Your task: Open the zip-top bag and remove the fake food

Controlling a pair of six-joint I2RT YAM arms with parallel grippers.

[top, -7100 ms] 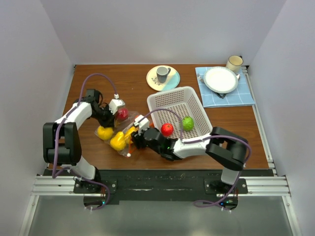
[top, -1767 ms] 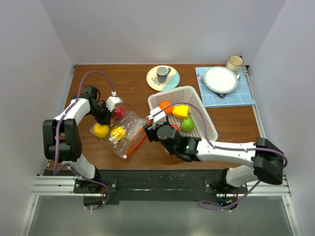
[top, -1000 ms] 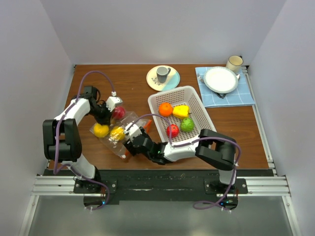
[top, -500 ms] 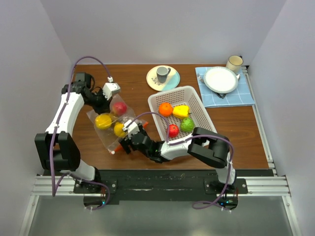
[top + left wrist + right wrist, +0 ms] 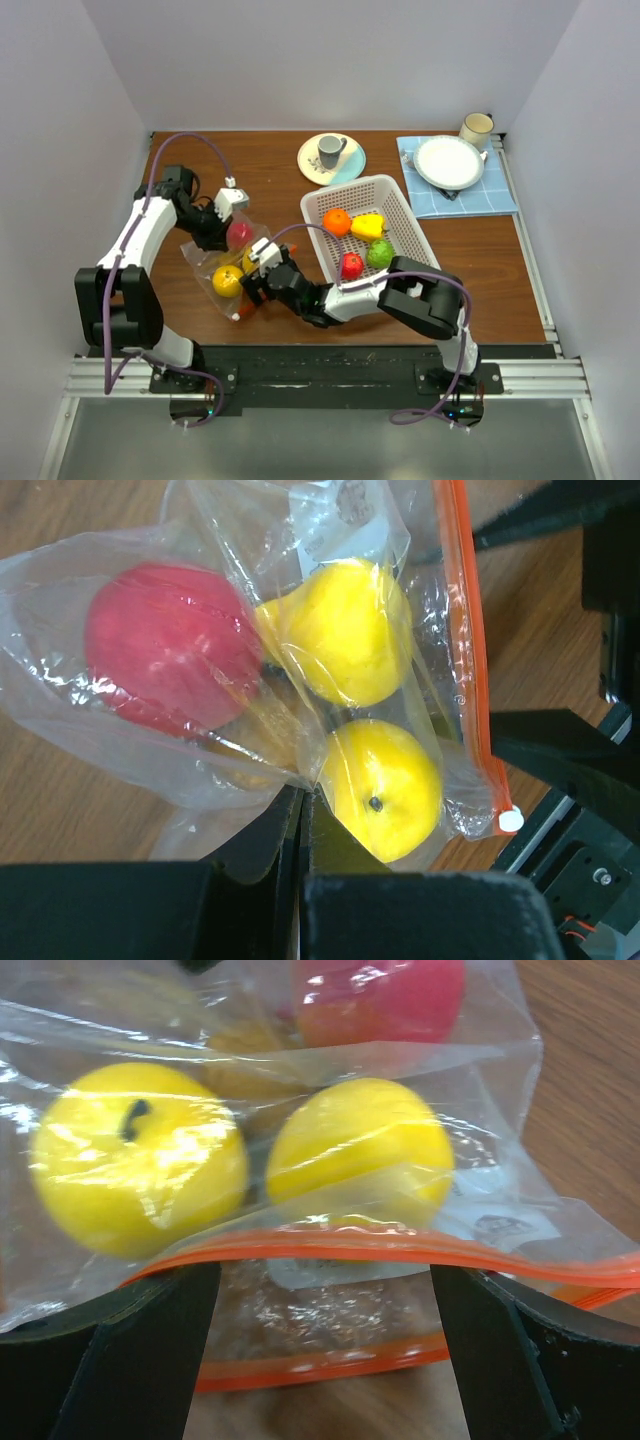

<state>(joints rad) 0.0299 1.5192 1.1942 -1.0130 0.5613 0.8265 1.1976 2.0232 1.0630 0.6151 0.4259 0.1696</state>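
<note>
**A:** From above, how far along are we?

**B:** Partway, I'd say. Four glossy fruits (image 5: 351, 265) lie in the white perforated basket (image 5: 412, 232). The bag (image 5: 215, 262) is on the table (image 5: 480, 270) just left of the basket, with four more pieces inside. Those four are what's left to take out.

**A:** And the arms?

**B:** The left gripper (image 5: 226, 228) is at the bag's far end. The right gripper (image 5: 250, 285) is at the zip end.

**A:** Left wrist view?

**B:** Its fingers (image 5: 288, 845) are pressed together on a fold of the clear, crinkly film. Beyond them there's a red fruit (image 5: 170, 660), round and smooth, and two yellow ones (image 5: 345, 645), the nearer with a dark stem dimple. The orange zip (image 5: 468, 650) runs down the right side, with a white slider (image 5: 512, 820) at its end.

**A:** Right wrist?

**B:** The dark fingers (image 5: 130, 1360) stand spread wide, one on each side of the frame, gripping nothing. The zip's two strips are parted, so the mouth gapes, and I'd call the opening step done. Both yellow pieces sit just behind the upper strip, shiny under the film. The red one is further back.
</note>
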